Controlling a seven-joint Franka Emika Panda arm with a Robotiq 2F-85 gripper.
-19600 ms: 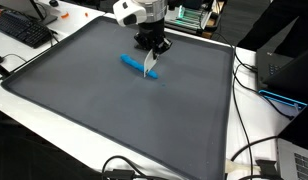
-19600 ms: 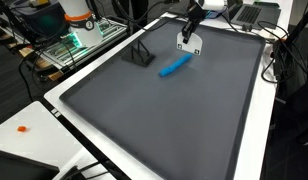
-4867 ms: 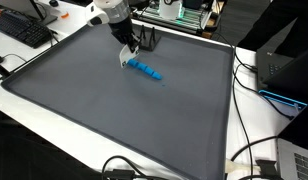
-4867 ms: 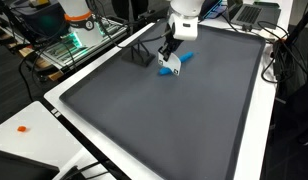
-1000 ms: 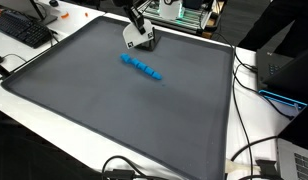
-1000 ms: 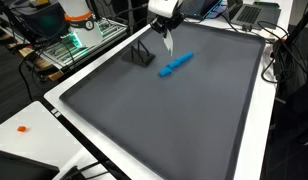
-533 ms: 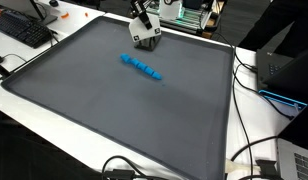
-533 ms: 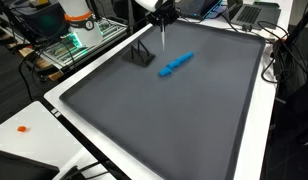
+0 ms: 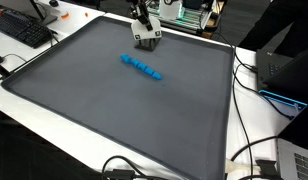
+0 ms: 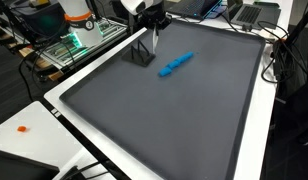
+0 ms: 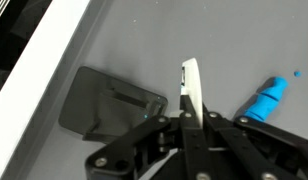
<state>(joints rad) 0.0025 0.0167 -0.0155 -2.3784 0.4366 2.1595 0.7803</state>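
Observation:
My gripper (image 9: 146, 33) hangs over the back part of the dark grey mat (image 9: 114, 110), also seen in an exterior view (image 10: 154, 28). It is shut on a thin white flat piece (image 11: 191, 92) that points down from the fingers (image 11: 194, 118). Just below it lies a dark grey angular stand (image 11: 109, 100), also seen in an exterior view (image 10: 142, 55). A bumpy blue stick (image 9: 141, 67) lies on the mat a short way off, apart from the gripper; it also shows in an exterior view (image 10: 175, 65) and in the wrist view (image 11: 266, 98).
The mat has a raised dark grey rim (image 10: 64, 100). A keyboard (image 9: 22, 30) lies beyond one corner. Cables (image 9: 244, 160) and a laptop (image 9: 289, 70) lie beside one side. A green-lit metal frame (image 10: 69, 45) and an orange-white object (image 10: 74, 12) stand off the mat.
The gripper, still holding the white piece, has moved away from the blue stick to above the dark stand, and the piece has turned more edge-on. The blue stick has not moved.

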